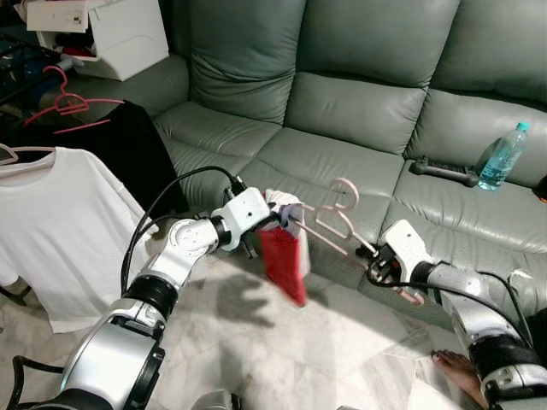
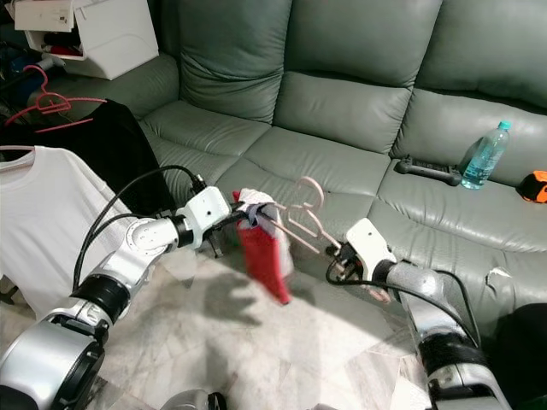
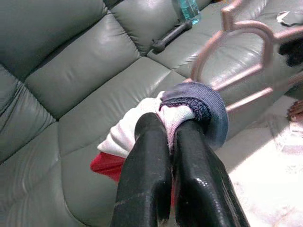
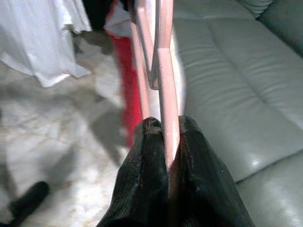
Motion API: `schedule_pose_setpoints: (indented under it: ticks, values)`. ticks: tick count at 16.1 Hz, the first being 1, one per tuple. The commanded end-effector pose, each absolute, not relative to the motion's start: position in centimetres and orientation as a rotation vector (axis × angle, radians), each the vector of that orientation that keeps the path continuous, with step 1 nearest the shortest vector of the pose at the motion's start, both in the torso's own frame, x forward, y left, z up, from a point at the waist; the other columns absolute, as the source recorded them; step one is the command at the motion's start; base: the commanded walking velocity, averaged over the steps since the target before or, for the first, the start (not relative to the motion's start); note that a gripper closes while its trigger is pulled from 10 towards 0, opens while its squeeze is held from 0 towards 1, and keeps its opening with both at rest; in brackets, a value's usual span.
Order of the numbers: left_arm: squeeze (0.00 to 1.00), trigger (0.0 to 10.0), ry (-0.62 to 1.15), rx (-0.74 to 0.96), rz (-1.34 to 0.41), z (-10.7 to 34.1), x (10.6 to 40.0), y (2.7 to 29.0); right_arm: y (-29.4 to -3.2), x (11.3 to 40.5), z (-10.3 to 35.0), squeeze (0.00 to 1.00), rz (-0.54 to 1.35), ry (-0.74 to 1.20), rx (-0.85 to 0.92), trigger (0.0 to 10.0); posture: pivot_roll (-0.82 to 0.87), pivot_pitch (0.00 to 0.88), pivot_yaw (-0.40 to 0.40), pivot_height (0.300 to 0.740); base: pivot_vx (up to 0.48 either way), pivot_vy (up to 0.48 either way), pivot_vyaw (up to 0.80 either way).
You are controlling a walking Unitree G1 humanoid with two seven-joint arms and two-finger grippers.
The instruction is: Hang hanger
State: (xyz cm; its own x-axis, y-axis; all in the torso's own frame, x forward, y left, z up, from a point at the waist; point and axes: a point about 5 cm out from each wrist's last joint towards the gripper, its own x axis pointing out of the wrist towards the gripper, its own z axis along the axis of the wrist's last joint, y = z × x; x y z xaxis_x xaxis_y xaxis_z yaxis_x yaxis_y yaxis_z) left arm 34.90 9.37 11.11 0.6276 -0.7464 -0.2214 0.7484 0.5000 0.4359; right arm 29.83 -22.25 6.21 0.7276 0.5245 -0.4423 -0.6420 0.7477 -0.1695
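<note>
Holding: the right gripper point(image 4: 165, 135) has its fingers point(image 4: 142, 161) pressed together partway along one arm of the pink hanger point(image 1: 329, 224); the left gripper point(image 3: 169, 128) has its fingers clamped on the bunched neck of a red and white garment point(image 1: 284, 256)
Where: the hanger spans the gap between the two sets of fingers, in the air in front of the grey sofa point(image 1: 342, 111); the garment hangs straight down below the left fingers
Handling: the hanger looks light, thin and stiff, likely smooth plastic that could twist in a pinch on one arm; a hold nearer the hook would steady it. The garment is soft and limp
Axis: the long axis runs from the right fingers to the left ones, rising slightly; the hook point(image 1: 345, 190) stands up near the middle, its curl turned toward the sofa back
Nearby: beyond the left fingers hang a white shirt point(image 1: 51, 222) and a black garment point(image 1: 137, 145), with a red hanger point(image 1: 68, 104) above
</note>
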Motion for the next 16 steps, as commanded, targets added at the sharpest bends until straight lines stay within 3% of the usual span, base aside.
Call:
schedule_pose_setpoints:
  ticks: [1, 4, 9, 13, 16]
  values:
    - [0.0, 10.0, -0.005, 0.542, -0.876, 11.6, 35.3, 9.7, -21.6, 29.7, 6.5, 0.0, 0.697, 0.363, -0.292, 10.0, -0.11, 0.0, 0.086, 0.74, 0.0, 0.0, 0.0]
    - [0.0, 10.0, 0.001, 0.535, -0.811, 11.9, 35.8, 10.1, -20.9, 28.4, 5.2, 0.0, 0.786, 0.445, -0.268, 10.0, -0.11, 0.0, 0.083, 0.74, 0.0, 0.0, 0.0]
    - [0.0, 10.0, 0.003, 0.522, -0.796, 12.2, 36.0, 10.1, -22.8, 27.2, 3.7, 0.0, 0.69, 0.591, -0.2, 10.0, -0.11, 0.0, 0.083, 0.74, 0.0, 0.0, 0.0]
    - [0.0, 10.0, 0.025, 0.521, -0.793, 12.0, 36.0, 9.9, -24.1, 26.8, 3.5, 0.0, 0.635, 0.634, -0.177, 10.0, -0.11, 0.003, 0.087, 0.74, 0.0, 0.0, 0.0]
    - [0.0, 10.0, 0.081, 0.563, -0.805, 11.2, 35.9, 10.3, -24.3, 26.6, 4.5, 0.0, 0.697, 0.611, -0.153, 10.0, -0.11, 0.004, 0.091, 0.74, 0.0, 0.0, 0.0]
